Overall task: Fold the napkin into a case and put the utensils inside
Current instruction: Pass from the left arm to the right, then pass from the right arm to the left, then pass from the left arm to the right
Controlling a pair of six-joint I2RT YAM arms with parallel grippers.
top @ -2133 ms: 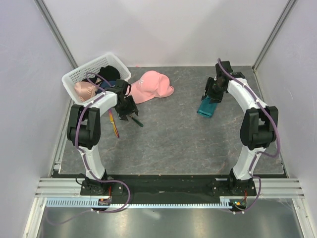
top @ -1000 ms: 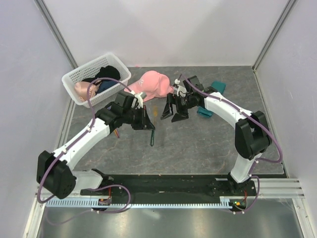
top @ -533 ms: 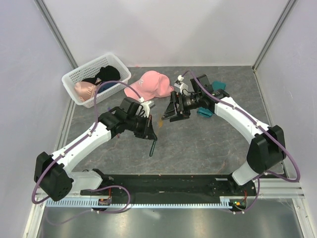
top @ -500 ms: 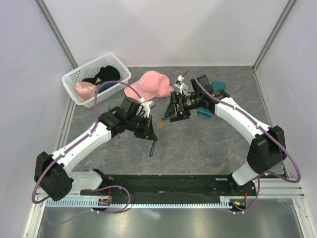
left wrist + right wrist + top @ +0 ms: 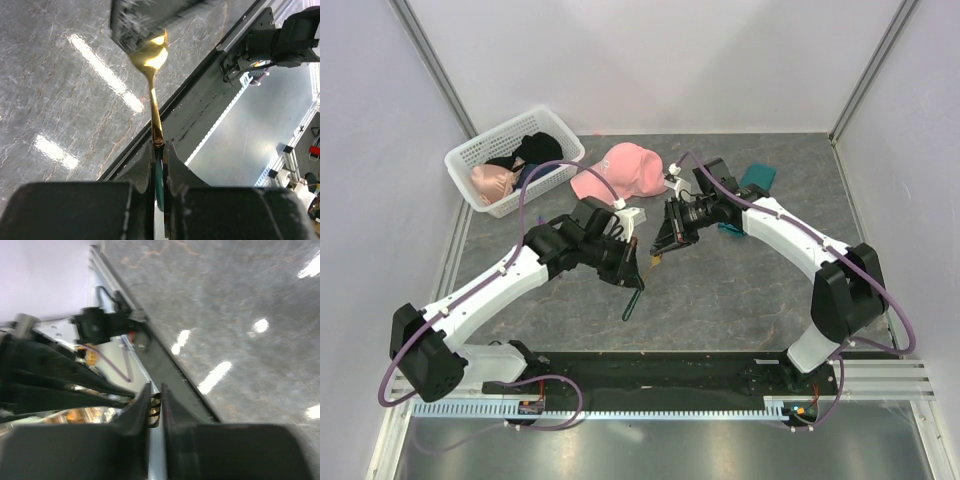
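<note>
**Fork.** The fork is off the worktop, held in the air between the two arms near the middle of the scene. Its dark handle points down towards the near edge, and its gold head points up and away.

**Left gripper.** The left gripper has its jaws clamped on the handle just below the gold neck. The rest of the handle passes back between the fingers.

**Right gripper.** The right gripper meets the fork from the opposite end. Its jaws are drawn nearly together, with the tines lying between the fingertips. In the left wrist view the gold head sits right at this gripper, which shows there only as a blur. Both grippers therefore hold the same utensil, one at each end.

**Napkin.** The napkin lies on the worktop as a small teal bundle behind the right arm, well apart from both sets of jaws.

**Other items.** A pink cap lies at the back centre. A white basket holding clothes stands at the back left corner.
</note>
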